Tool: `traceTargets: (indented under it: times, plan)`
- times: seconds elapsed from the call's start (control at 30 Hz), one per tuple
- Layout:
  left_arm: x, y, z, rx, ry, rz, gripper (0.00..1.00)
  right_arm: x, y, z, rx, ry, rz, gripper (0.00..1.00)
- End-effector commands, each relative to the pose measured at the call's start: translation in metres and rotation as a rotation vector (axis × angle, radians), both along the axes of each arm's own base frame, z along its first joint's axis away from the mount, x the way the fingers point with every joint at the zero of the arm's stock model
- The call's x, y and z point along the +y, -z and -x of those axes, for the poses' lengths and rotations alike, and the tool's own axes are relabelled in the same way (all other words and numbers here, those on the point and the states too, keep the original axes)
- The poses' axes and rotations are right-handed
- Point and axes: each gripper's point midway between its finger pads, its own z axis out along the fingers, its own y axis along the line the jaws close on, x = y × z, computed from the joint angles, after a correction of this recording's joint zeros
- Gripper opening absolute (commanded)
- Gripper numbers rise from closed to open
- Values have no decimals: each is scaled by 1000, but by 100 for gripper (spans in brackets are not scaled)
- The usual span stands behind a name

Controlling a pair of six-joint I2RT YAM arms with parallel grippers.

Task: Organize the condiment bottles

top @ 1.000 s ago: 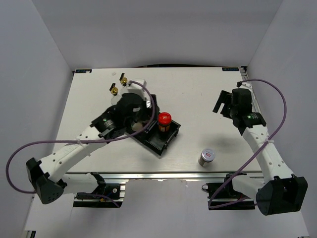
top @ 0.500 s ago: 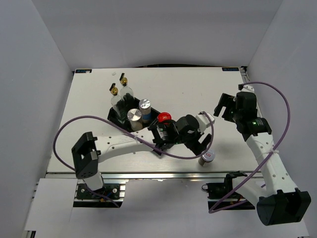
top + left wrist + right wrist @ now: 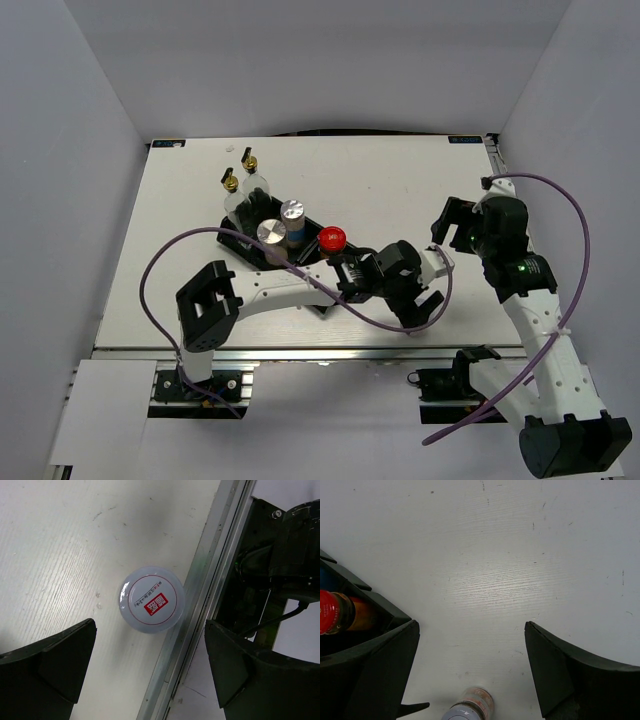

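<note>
A silver-lidded jar with a red label stands alone on the table by its near edge. My left gripper is open and hovers right above it, with the jar between and below the fingers; in the top view the gripper hides the jar. The black tray holds two gold-capped glass bottles, two silver-lidded jars and a red-lidded jar. My right gripper is open and empty, raised to the right of the tray. Its view shows the lone jar and the red-lidded jar.
The table's metal front rail runs right beside the lone jar, with the right arm's base beyond it. My left arm lies across the tray's near side. White walls enclose the table.
My left arm has swung from the tray rightward to the lone jar and now hovers over it, open. My right arm has drawn slightly nearer. The tray's bottles are uncovered.
</note>
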Motion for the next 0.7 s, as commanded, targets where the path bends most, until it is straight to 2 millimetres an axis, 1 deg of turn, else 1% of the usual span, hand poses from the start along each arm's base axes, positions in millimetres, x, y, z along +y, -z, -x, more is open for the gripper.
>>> traceTargets:
  times: [0.0,0.03,0.07,0.13,0.17,0.23,0.3,0.47,0.53,0.57,0.67]
  plan:
    - [-17,-19,12,-15,80,48,98,0,-4,-1,-31,-19,8,89]
    - [-19,-17,12,-18,79,44,98,0,-4,-1,-31,-20,10,89]
    - [-20,-10,10,-20,68,29,98,0,-3,0,-28,-20,11,90]
    - [-22,-6,8,-27,58,17,98,-1,-3,0,-27,-20,13,89]
    - [-22,2,6,-28,51,-5,98,-1,-2,0,-27,-19,15,89]
    - [-25,4,5,-33,55,-16,98,-1,-2,0,-28,-17,14,89]
    - [-25,13,7,-32,63,-42,98,-1,-3,-1,-31,-16,15,89]
    - [-29,23,7,-40,62,-73,98,-1,0,-1,-29,-17,17,89]
    - [-28,30,2,-56,39,-97,98,-1,-1,-1,-30,-16,16,90]
    - [-29,30,2,-62,34,-101,98,-2,0,-1,-27,-14,16,89]
    - [-29,32,-2,-77,10,-112,94,-1,-1,-1,-31,-16,15,89]
